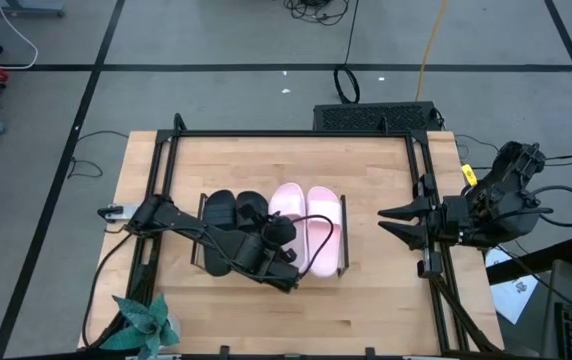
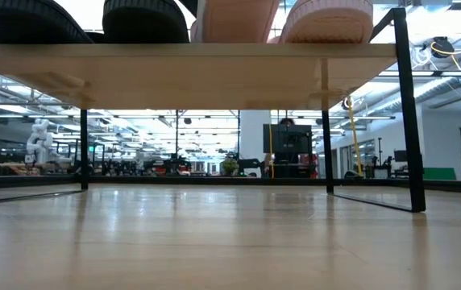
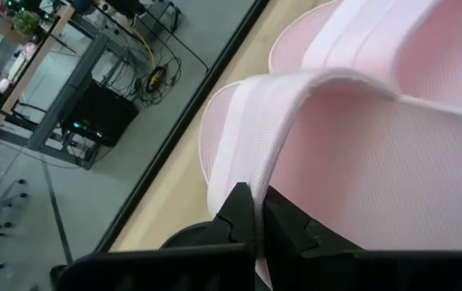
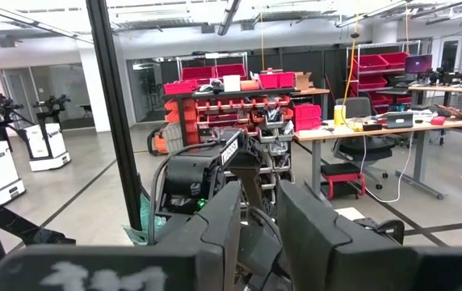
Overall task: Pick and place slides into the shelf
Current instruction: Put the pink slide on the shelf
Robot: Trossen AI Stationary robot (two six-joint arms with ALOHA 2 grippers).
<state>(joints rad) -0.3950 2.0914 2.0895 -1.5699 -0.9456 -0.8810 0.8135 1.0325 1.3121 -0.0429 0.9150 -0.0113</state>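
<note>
Slides point(image 1: 271, 225) — matte black, ribbed pink — on board shelf point(image 1: 344, 262); left pincer point(image 1: 288, 262) clenched on pink strap.

- High view stares straight down over the whole desk point(image 1: 366, 300).
- Low view sits at desk level under the shelf point(image 2: 214, 72), facing the room.
- Left wrist view presses close on a pink slide point(image 3: 360, 162), also seen from overhead.
- Right wrist view looks level across the room.
</note>
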